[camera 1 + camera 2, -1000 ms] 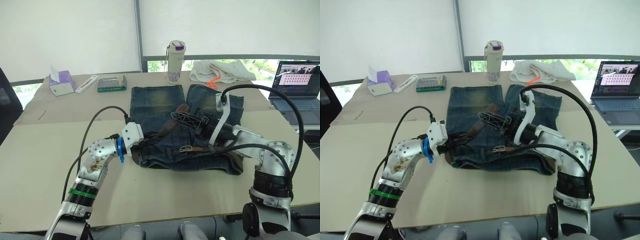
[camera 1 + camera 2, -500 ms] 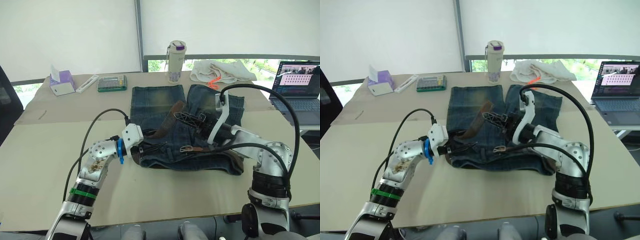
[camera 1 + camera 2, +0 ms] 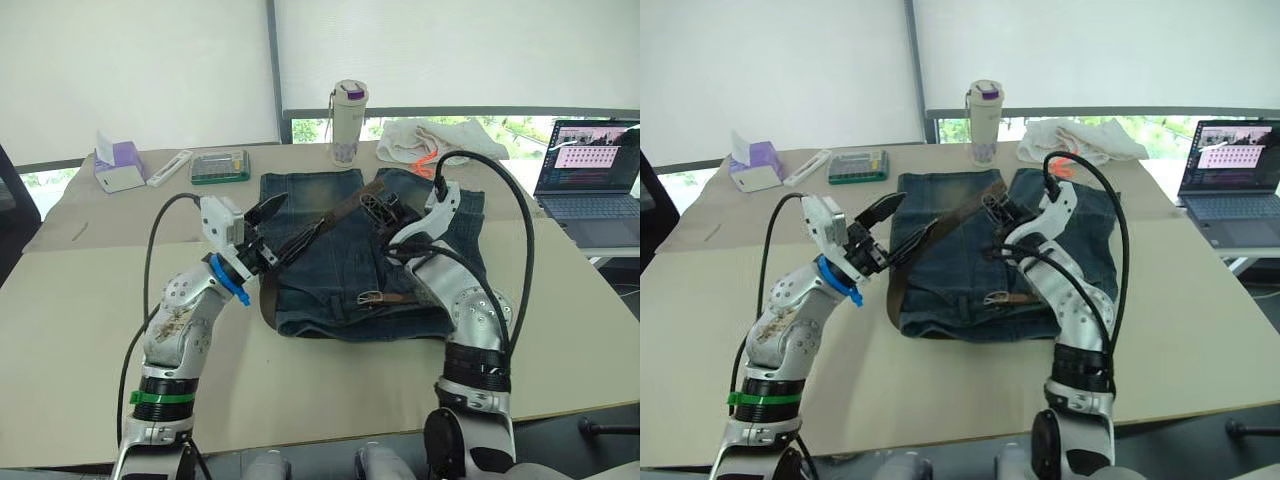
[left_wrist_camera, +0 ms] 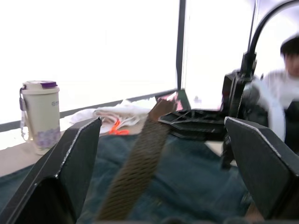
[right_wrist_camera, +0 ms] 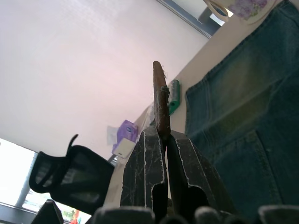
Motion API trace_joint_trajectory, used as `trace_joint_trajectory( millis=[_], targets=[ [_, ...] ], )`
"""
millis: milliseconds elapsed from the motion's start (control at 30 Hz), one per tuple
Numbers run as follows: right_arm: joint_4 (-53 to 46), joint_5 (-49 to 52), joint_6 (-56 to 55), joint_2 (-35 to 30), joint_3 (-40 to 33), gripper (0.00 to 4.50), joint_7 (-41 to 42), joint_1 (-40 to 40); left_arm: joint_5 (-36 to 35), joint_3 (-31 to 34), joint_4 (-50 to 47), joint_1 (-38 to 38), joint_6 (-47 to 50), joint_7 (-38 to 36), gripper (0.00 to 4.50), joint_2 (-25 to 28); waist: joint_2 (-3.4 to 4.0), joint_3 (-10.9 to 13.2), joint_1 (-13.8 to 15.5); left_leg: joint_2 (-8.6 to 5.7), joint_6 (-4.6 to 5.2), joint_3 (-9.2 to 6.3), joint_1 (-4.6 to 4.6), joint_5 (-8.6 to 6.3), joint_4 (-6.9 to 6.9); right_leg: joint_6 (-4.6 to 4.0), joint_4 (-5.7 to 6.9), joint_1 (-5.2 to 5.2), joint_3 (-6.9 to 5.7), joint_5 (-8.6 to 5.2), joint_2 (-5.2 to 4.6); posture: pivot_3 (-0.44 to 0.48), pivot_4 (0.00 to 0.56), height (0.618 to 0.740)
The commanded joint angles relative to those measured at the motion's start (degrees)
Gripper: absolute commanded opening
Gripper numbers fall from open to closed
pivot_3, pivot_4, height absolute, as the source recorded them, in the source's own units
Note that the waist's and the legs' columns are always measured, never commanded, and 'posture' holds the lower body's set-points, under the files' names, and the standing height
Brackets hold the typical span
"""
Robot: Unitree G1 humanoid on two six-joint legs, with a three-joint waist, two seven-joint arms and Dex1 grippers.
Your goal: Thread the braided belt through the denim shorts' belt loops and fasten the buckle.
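Two grippers work above the denim shorts (image 3: 330, 250), which lie flat mid-table with bare tabletop (image 3: 90, 300) open to the robot's left and along the near edge. Right gripper (image 3: 379, 208): fingers pinched on the free end of the braided belt (image 3: 325, 222), raised over the far half of the shorts. Left gripper (image 3: 268, 222): fingers spread wide either side of the strap (not touching it). Buckle (image 3: 371, 296) rests near the waistband.

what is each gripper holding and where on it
The right gripper pinches the braided belt near its free tip. The left gripper is open, holding nothing; the belt passes between its fingers.
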Motion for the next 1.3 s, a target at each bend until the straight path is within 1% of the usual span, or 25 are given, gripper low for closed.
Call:
trace_joint_trajectory(
  millis=[33, 100, 167, 333, 467, 567, 667, 833, 1000, 1100, 1300],
  targets=[
    [-2.02, 0.30, -5.33, 2.83, -1.30, 0.00, -1.56, -1.59, -8.31, 0.46, -5.04, 1.76, 9.93, 2.97, 4.47, -0.32, 0.03, 0.01, -0.15, 0.00, 0.00, -0.01, 0.01, 0.00, 0.00, 0.00, 0.01, 0.00, 0.00, 0.00, 0.01, 0.000, 0.150, 0.740],
    [-2.44, 1.40, -7.24, 4.02, -1.82, 0.00, -1.97, -2.10, -11.97, 0.31, -6.45, 2.87, 14.26, 4.58, 4.47, -0.99, 0.08, 0.01, -0.27, 0.00, 0.00, -0.01, 0.01, 0.00, -0.01, 0.00, 0.00, 0.00, 0.00, 0.00, 0.01, 0.000, 0.150, 0.740],
    [-3.09, 3.53, -7.17, 3.91, -1.60, 0.00, -2.00, -2.21, -18.18, 1.27, -6.85, 3.65, 19.44, 8.69, 4.47, -3.37, 0.09, 0.02, -0.32, -0.01, 0.00, -0.02, 0.01, 0.00, -0.01, 0.00, 0.00, 0.00, 0.00, 0.00, 0.01, 0.000, 0.150, 0.740],
    [-5.61, 7.42, -5.27, 3.83, 0.99, 0.00, -2.93, 0.16, -25.63, 2.49, -5.30, 3.50, 24.62, 15.64, 4.47, -9.17, 0.14, 0.01, -0.44, 0.00, 0.00, -0.02, 0.01, 0.00, -0.01, 0.00, -0.01, 0.00, -0.01, 0.00, 0.03, 0.000, 0.150, 0.740],
    [-7.46, 10.66, -4.80, 4.20, 2.86, 0.00, -3.34, 2.41, -30.08, 2.59, -3.89, 3.40, 27.19, 17.20, 4.47, -11.75, 0.15, 0.01, -0.44, 0.00, 0.00, -0.02, 0.01, 0.00, -0.02, 0.00, -0.04, 0.02, 0.00, -0.01, 0.02, 0.000, 0.150, 0.740],
    [-8.59, 14.31, -4.63, 4.38, 3.76, 0.00, -3.28, 3.40, -30.81, 2.23, -3.31, 3.36, 27.34, 17.72, 4.47, -12.88, 0.15, 0.01, -0.37, -0.02, 0.00, -0.03, 0.00, 0.00, -0.01, -0.01, -0.05, 0.03, -0.01, -0.01, 0.02, 0.000, 0.150, 0.740],
    [-9.19, 19.23, -4.23, 4.38, 4.42, 0.00, -5.62, 4.37, -31.99, 3.71, -1.96, 2.81, 25.26, 19.59, 4.47, -15.67, 0.15, 0.01, -0.35, -0.03, 0.00, -0.02, 0.00, 0.00, -0.02, -0.01, -0.08, 0.03, -0.01, -0.01, 0.02, 0.000, 0.150, 0.740],
    [-10.43, 26.40, -5.18, 4.24, 5.64, 0.00, -9.20, 5.45, -30.08, 3.81, -1.19, 1.96, 21.58, 18.69, 4.47, -18.30, 0.15, 0.01, -0.38, -0.03, 0.00, -0.02, -0.01, 0.00, -0.02, -0.01, -0.11, 0.04, -0.01, -0.01, 0.02, 0.000, 0.150, 0.740],
    [-11.20, 28.57, -5.03, 2.98, 7.65, 0.00, -10.26, 7.11, -30.25, 4.53, -1.11, 1.23, 18.80, 19.05, 4.47, -20.25, 0.15, 0.01, -0.37, -0.03, 0.00, 0.01, -0.02, 0.00, -0.03, -0.01, -0.15, 0.06, -0.01, -0.02, 0.02, 0.000, 0.150, 0.740],
    [-11.18, 28.74, -5.11, 2.18, 8.46, 0.00, -10.34, 7.53, -30.58, 5.13, -1.33, 0.79, 17.61, 19.53, 4.47, -20.76, 0.14, 0.01, -0.37, -0.03, 0.00, 0.01, -0.02, 0.00, -0.02, -0.01, -0.15, 0.06, -0.01, -0.02, 0.02, 0.000, 0.150, 0.740],
    [-10.56, 27.54, -5.42, 1.12, 8.98, 0.00, -10.09, 7.95, -28.96, 5.12, -1.03, 0.42, 15.22, 20.79, 4.47, -21.23, 0.14, 0.01, -0.31, -0.03, 0.00, 0.01, -0.03, 0.00, -0.02, 0.00, -0.16, 0.07, -0.01, -0.03, 0.02, 0.000, 0.150, 0.740]
  ],
)
